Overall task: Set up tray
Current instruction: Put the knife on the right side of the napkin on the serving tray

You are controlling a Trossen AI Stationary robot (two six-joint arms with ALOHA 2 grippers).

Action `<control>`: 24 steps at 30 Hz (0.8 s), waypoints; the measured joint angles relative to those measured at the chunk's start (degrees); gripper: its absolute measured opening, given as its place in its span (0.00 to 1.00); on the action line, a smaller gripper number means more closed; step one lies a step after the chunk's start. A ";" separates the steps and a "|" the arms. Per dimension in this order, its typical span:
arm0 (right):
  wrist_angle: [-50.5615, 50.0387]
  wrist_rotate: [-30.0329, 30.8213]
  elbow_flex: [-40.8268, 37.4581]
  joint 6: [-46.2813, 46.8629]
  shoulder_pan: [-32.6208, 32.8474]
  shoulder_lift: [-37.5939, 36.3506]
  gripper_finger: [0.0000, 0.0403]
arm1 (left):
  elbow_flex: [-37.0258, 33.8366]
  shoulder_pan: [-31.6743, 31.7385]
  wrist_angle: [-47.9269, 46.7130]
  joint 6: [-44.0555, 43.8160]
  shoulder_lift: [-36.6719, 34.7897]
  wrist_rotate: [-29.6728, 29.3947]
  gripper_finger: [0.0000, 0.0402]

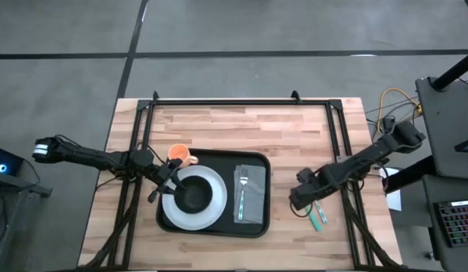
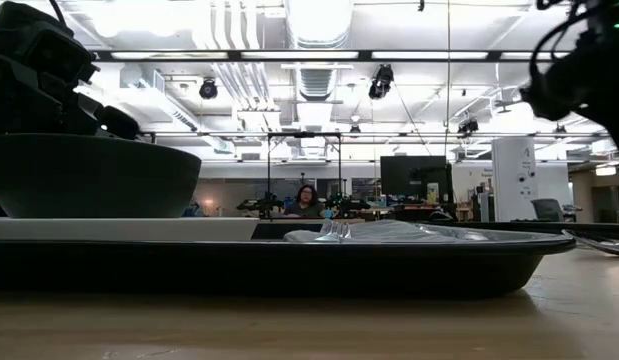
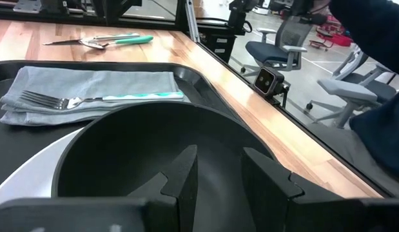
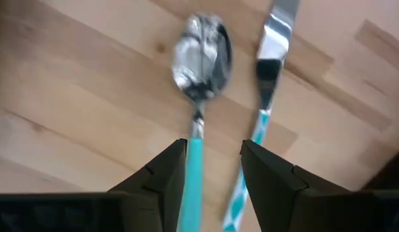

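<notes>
The black tray [image 1: 258,221] lies mid-table. On it sits a white plate [image 1: 217,208] bearing a black bowl [image 1: 194,195], and beside the plate a grey napkin [image 1: 252,204] with a teal-handled fork [image 1: 243,189] on top. My left gripper [image 1: 167,185] is open over the bowl's left rim, its fingers [image 3: 183,174] pointing into the bowl [image 3: 122,148]. Right of the tray, a teal-handled spoon [image 4: 202,51] and knife [image 4: 270,51] lie on the wood. My right gripper [image 4: 215,174] hangs open above their handles, pointing down. My left gripper reaches over the bowl's left rim [image 1: 176,189], and its own body hides the rim in the wrist view; I cannot tell whether it touches the bowl. The bowl stands upright on the plate. My right gripper touches nothing.
An orange cup [image 1: 181,156] stands in the tray's far left corner. Black frame rails [image 1: 241,100] run along the table's far, left and right sides. A small camera [image 3: 270,78] sits at the table's edge. A person [image 2: 307,200] sits far behind the table.
</notes>
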 joint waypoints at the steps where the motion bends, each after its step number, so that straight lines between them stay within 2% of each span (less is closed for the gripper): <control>1: -0.14 -0.60 -0.46 0.52 0.30 -0.24 0.34 | 0.02 0.00 0.00 0.00 0.00 0.00 0.25; 14: -0.47 -1.03 -4.16 0.43 2.62 -2.77 0.37 | 0.04 0.00 0.00 0.00 0.00 0.00 0.25; 24: -1.22 -0.96 -7.40 1.18 2.77 -7.40 0.35 | 0.07 0.00 0.00 0.02 0.00 0.00 0.25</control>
